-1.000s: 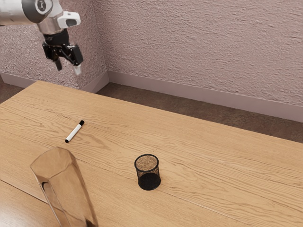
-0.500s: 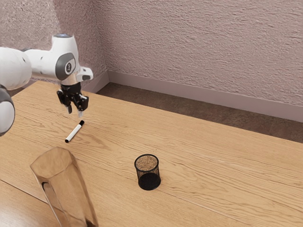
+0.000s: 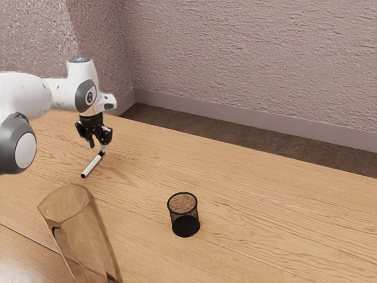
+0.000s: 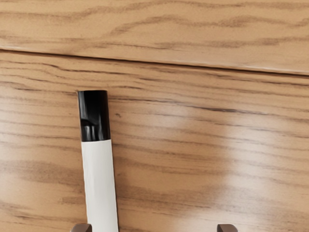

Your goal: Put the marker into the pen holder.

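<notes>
My gripper (image 3: 97,148) hangs low at the marker's black-capped end, its two fingers apart with no object held. The white marker (image 3: 92,165) lies on the table in the exterior view. In the wrist view the marker (image 4: 100,179) runs beside one of the fingertips at the lower edge, well off the middle between them; the gripper (image 4: 154,229) has both tips spread wide there. The black mesh pen holder (image 3: 185,226) stands upright, with nothing seen inside.
A tall amber glass vase (image 3: 79,230) stands near the exterior view's lower left, on the near side of the marker. The wooden table (image 3: 265,206) stretches toward the exterior view's right, with a textured wall behind it.
My arm has come over the table from the exterior view's upper left, and the gripper has dropped to the marker's capped end. Marker, pen holder and vase have stayed put.
</notes>
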`<state>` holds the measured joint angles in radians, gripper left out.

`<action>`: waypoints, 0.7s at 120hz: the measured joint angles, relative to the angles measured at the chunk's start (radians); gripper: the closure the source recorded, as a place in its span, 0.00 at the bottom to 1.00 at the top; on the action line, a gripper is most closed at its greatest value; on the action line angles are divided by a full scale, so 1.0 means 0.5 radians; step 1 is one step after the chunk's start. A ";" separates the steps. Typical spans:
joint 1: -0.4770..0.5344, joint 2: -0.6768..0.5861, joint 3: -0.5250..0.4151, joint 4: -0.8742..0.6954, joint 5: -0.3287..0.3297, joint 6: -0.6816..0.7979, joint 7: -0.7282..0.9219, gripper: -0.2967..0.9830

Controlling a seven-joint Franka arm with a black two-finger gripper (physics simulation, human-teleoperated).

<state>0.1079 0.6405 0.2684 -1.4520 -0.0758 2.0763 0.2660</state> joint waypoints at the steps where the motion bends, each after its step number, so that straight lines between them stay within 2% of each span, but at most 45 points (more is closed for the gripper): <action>1: 0.002 0.007 0.000 0.005 -0.005 0.001 0.001 0.54; 13: 0.054 0.105 -0.017 0.047 -0.061 0.055 0.010 0.54; 32: 0.106 0.344 -0.045 0.314 -0.102 0.095 0.028 0.54; 84: 0.204 0.482 -0.073 0.461 -0.126 0.089 0.087 0.54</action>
<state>0.2101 0.8815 0.2320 -1.2214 -0.1389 2.1210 0.3093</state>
